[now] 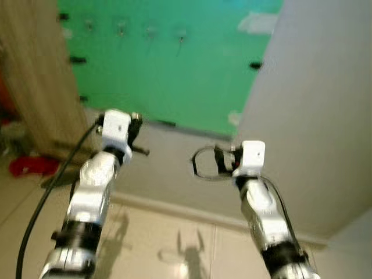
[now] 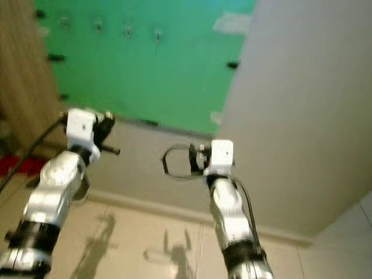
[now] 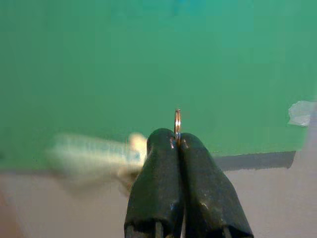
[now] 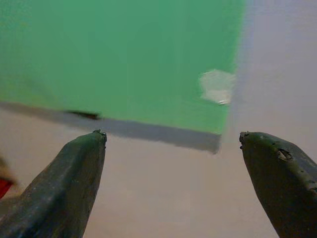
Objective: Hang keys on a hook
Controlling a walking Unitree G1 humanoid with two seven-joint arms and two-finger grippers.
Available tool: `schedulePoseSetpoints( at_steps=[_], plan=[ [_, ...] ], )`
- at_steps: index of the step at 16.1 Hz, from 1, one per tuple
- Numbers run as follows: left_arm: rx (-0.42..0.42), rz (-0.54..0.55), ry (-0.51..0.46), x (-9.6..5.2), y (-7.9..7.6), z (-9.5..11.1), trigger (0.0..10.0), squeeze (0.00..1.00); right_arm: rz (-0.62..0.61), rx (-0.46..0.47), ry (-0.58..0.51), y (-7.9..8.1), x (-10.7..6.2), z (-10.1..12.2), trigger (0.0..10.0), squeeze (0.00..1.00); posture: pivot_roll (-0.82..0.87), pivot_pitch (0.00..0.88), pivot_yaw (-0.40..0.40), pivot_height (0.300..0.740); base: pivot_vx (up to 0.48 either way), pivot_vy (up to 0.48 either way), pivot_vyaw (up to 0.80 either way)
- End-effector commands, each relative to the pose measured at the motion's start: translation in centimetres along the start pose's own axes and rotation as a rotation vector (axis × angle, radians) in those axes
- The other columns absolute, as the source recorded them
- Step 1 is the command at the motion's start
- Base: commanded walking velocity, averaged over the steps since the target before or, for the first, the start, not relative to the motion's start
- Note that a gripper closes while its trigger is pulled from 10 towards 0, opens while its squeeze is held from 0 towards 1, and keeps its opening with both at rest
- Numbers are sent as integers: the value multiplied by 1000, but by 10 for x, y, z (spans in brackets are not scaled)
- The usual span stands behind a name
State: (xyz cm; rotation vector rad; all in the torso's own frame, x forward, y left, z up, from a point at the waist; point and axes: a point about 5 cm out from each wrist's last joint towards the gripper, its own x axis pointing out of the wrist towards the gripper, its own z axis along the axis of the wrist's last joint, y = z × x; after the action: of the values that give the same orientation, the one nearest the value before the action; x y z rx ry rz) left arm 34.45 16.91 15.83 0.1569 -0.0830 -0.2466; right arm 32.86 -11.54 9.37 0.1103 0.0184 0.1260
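Head cam blurred, looking fwd/down at a wall.

Large green board [image 1: 168, 64] on the far wall, w/ a row of small metal hooks [image 1: 150, 29] along its upper part; hooks blurred, detail not readable. Grey-white wall panel [image 1: 314, 116] to the right of the board. Wooden door or cabinet side [image 1: 35, 75] at left. Red object [image 1: 32, 164] low on the floor at left, unclear what.

Left gripper [image 3: 177, 141]: black fingers [image 3: 158, 183] pressed tight together, pinching a thin metal key ring [image 3: 177, 121]. Ring stands edge-on, poking up just past the fingertips, gripped at its lower arc. A pale, blurred shape beside the fingers, prob. the keys themselves — can't tell. Gripper raised in front of the board's lower left part, well below the hooks.

Right gripper [image 4: 171, 136]: fingers spread wide apart, nothing between them. Held up near the board's lower right corner, apart from the left gripper.

Pale tiled floor [image 1: 174, 244] near, w/ arm shadows on it.
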Motion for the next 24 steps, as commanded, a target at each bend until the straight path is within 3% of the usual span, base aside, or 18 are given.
schedulePoseSetpoints(
  at_steps=[1, 7, 12, 13, 15, 17, 20, 22, 24],
  plan=[
    [17, -64, -37, 7, -15, 10, 10000, 0, -48, -14, 4, -16, -2, -1, 10000, 0, 52, 0, -57, 736, 435, 0, -731],
    [14, -73, -40, 6, -15, 9, 10000, 0, -59, -38, 8, -19, -3, -3, 10000, 0, 49, 0, -60, 736, 434, 0, -191],
    [-19, -283, -129, 4, -32, 47, 10000, 0, -55, -42, 3, -20, -4, -3, 10000, 0, 49, 0, -63, 736, 260, 0, 0],
    [-42, -370, -150, 1, -29, 61, 10000, 0, -54, -44, 6, -22, -5, -4, 10000, 0, 48, 0, -66, 736, 0, 0, 0],
    [-67, -438, -206, 3, -10, 87, 10000, 0, -52, -45, 9, -23, -5, -4, 10000, 0, 46, 0, -67, 736, 0, 0, 0],
    [-39, -419, -242, 12, 4, 100, 10000, 0, -48, -44, 12, -23, -5, -4, 10000, 0, 42, 0, -69, 736, 0, 0, 0],
    [14, -354, -232, 24, 15, 100, 10000, 0, -40, -47, 7, -21, -5, -3, 10000, 0, 28, 0, -65, 736, 0, 0, 0],
    [-47, -333, -235, 34, 29, 106, 10000, 0, -49, -49, 5, -23, -6, -3, 10000, 0, 13, 0, -53, 736, 0, 0, 0],
    [-55, -296, -256, 39, 39, 112, 10000, 0, -58, -46, 6, -25, -7, -4, 10000, 0, 5, 0, -46, 736, 0, 0, 0]
  ],
)
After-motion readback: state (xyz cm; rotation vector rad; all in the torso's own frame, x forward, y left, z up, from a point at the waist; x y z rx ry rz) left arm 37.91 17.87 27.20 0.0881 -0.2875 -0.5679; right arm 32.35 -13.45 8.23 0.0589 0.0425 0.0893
